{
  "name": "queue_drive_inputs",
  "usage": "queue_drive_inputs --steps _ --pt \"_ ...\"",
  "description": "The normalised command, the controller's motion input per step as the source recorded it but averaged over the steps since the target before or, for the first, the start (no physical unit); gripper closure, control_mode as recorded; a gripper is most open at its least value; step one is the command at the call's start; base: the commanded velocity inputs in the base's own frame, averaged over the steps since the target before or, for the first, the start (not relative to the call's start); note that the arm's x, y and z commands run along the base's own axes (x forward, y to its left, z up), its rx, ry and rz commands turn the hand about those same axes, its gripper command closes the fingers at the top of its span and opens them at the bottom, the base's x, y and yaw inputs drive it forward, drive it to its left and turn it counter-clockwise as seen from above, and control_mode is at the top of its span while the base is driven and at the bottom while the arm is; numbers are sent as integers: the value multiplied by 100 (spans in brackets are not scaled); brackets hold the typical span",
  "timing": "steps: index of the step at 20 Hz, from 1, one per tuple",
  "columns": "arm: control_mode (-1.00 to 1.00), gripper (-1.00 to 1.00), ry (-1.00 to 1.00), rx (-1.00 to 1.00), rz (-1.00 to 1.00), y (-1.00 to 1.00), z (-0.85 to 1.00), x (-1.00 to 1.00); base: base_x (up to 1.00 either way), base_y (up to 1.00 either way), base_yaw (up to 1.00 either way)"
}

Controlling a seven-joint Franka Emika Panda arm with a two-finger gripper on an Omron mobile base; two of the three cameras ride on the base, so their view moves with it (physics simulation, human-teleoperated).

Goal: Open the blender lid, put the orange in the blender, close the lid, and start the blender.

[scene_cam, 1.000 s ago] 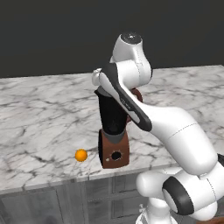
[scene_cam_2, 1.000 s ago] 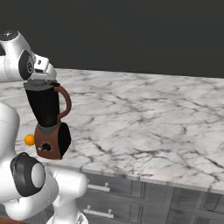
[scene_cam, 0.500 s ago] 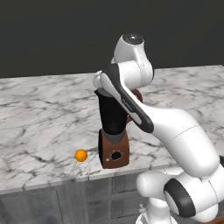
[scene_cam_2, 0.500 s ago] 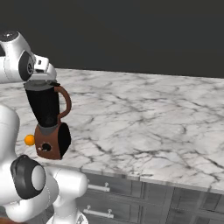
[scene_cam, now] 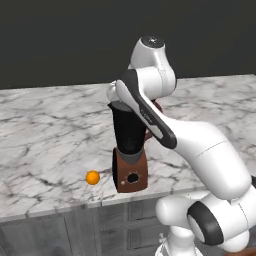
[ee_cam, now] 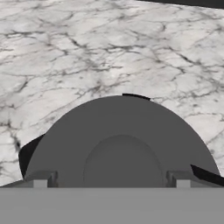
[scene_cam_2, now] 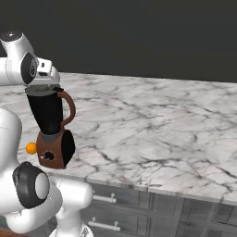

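Note:
The blender (scene_cam: 129, 131) stands near the counter's front edge, a dark jar on a reddish-brown base with a black dial (scene_cam: 132, 177). Its curved brown handle (scene_cam_2: 69, 109) shows in the right base view. The dark-grey blender lid (ee_cam: 118, 127) sits on the jar top. My gripper (ee_cam: 111, 181) hangs right over it, open, one fingertip (ee_cam: 40, 180) on each side of the raised centre knob (ee_cam: 122, 159). From the right, the gripper (scene_cam_2: 44, 87) meets the jar's rim. The orange (scene_cam: 92, 177) lies on the counter just left of the base, also seen as the orange (scene_cam_2: 31, 148) behind my arm.
The grey-veined marble counter (scene_cam_2: 152, 129) runs wide to the right and back of the blender (scene_cam_2: 48, 122). Its front edge (scene_cam: 60, 209) lies close to the orange and the base. Dark cabinet drawers with handles (scene_cam_2: 104, 199) sit below. A dark wall closes off the back.

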Motion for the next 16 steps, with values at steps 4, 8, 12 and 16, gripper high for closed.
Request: queue_drive_inputs --steps 4,8,12,16 --pt "-100 100 12 -1 4 1 -70 -8 0 0 0" --pt "-100 100 3 1 4 -8 -53 -23 0 0 0" --pt "-100 100 0 7 6 -31 -48 -35 0 0 0" --pt "-100 100 1 0 6 -4 -67 -11 0 0 0"
